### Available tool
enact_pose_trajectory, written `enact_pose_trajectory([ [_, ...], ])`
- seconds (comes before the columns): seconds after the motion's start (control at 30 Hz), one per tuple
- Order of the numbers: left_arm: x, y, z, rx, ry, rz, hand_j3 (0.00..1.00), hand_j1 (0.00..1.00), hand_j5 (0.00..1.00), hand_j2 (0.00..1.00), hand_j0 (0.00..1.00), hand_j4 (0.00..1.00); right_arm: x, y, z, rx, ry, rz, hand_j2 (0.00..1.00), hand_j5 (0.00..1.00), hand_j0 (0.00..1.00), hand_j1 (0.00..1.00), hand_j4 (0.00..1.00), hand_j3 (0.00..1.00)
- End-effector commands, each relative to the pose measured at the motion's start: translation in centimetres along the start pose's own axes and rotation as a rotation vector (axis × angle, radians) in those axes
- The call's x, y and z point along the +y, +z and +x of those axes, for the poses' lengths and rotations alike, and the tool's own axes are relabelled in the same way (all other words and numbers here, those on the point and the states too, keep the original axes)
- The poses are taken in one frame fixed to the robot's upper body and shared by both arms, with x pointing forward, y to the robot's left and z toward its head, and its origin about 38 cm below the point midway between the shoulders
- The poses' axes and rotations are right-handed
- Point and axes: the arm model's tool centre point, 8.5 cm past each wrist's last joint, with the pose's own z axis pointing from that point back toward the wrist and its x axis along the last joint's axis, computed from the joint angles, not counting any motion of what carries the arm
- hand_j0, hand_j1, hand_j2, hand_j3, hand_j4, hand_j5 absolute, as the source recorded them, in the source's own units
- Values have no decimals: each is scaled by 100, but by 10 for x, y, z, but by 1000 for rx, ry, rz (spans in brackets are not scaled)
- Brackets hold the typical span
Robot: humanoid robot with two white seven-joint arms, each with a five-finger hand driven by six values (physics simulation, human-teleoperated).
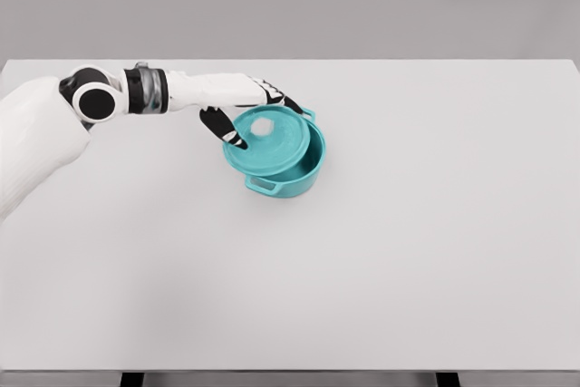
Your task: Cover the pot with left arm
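A teal pot (292, 180) with two side handles stands on the white table (408, 251), a little left of the middle. Its teal lid (272, 142) with a white knob (262, 126) lies tilted on the rim, shifted to the left, so the pot's right inside shows. My left hand (249, 115) reaches in from the left. Its thumb (224, 129) presses the lid's left edge and its fingers curl over the far edge, so the hand is shut on the lid.
The table's far edge runs just behind the pot, with a grey wall beyond it. My left arm (136, 92) stretches across the table's back left.
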Motion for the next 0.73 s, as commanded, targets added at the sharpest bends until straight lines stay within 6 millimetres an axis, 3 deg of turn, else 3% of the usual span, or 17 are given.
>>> enact_pose_trajectory([
  [0.0, 3, 2, 0, -4, 13, 14, 99, 99, 99, 99, 99, 99, 0, 0, 0, 0, 0, 0, 100, 100, 100, 100, 100, 100],
  [0.17, 9, 21, -8, 13, 36, 40, 100, 100, 100, 100, 100, 100, 0, 0, 0, 0, 0, 0, 100, 100, 100, 100, 100, 100],
  [0.23, 12, 38, -15, 39, 43, 56, 100, 100, 100, 100, 100, 100, 0, 0, 0, 0, 0, 0, 100, 100, 100, 100, 100, 100],
  [0.33, 17, 75, -11, 44, 21, 69, 100, 100, 100, 100, 100, 100, 0, 0, 0, 0, 0, 0, 100, 100, 100, 100, 100, 100],
  [0.4, 12, 125, -14, 90, 22, 71, 100, 100, 100, 100, 100, 100, 0, 0, 0, 0, 0, 0, 100, 100, 100, 100, 100, 100],
  [0.5, -18, 215, -35, 248, 94, 164, 100, 100, 100, 100, 100, 100, 0, 0, 0, 0, 0, 0, 100, 100, 100, 100, 100, 100],
  [0.53, -28, 228, -38, 273, 118, 180, 100, 100, 100, 100, 100, 100, 0, 0, 0, 0, 2, 1, 100, 100, 100, 100, 100, 100],
  [0.57, -37, 231, -39, 281, 133, 180, 100, 100, 100, 100, 100, 100, 0, 0, 0, 0, 0, 0, 100, 100, 100, 100, 100, 100],
  [0.7, -38, 232, -40, 284, 139, 189, 100, 100, 100, 100, 100, 100, 0, 0, 0, 0, 0, 0, 100, 100, 100, 100, 100, 100],
])
